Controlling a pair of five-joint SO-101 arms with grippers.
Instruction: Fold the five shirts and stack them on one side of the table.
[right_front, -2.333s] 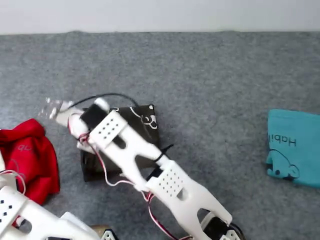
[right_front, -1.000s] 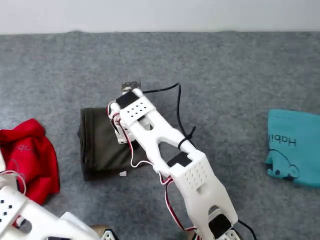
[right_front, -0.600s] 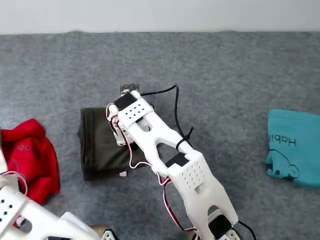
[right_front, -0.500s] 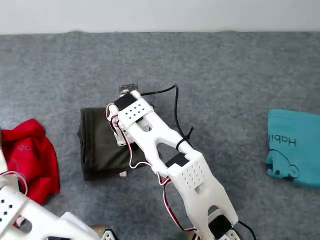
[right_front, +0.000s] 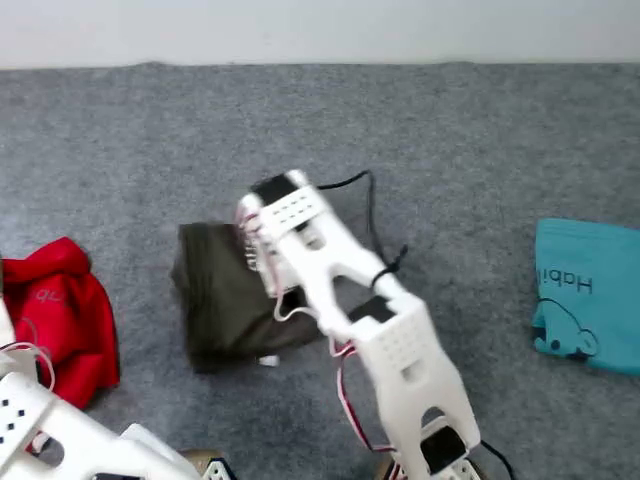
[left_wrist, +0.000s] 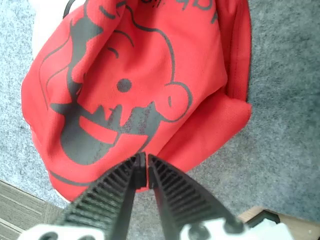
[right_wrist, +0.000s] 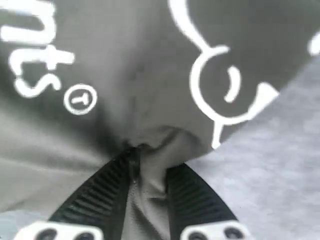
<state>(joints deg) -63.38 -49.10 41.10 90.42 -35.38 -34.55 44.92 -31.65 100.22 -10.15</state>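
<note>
Spotting the dark shirt (right_front: 225, 310) left of centre on the table (right_front: 450, 140): a folded block, long axis running roughly up and down the frame, tilted a touch. Reaching in from the lower right, the right arm (right_front: 400, 350), and covering the block's right-hand edge. Clamped there with the right gripper (right_wrist: 150, 160), fingers closed on a pucker of dark cloth bunched between them. Holding by that right edge, then, so any drag or lift starts from that side.

Over to the lower left: left gripper (left_wrist: 145, 159) closed to a sliver, tips together over the hem of the red shirt (right_front: 60, 310). No cloth is caught. Lying crumpled against the left edge of the frame, not yet folded, just beside the left arm (right_front: 40, 430). By nearness, that arm's job.

Parked at the right edge, mid-height, well apart from both: the teal shirt (right_front: 590, 295), flat and folded.

Judging the room now. Plenty of bare grey between dark and teal, and across the whole upper half. Tighter on the left, with only a narrow strip between dark and red. Looks like stacking next, probably hauling the dark one rightward across open table towards the teal. Worth watching that single-point grip, though: could let the fold sag open on the way.
</note>
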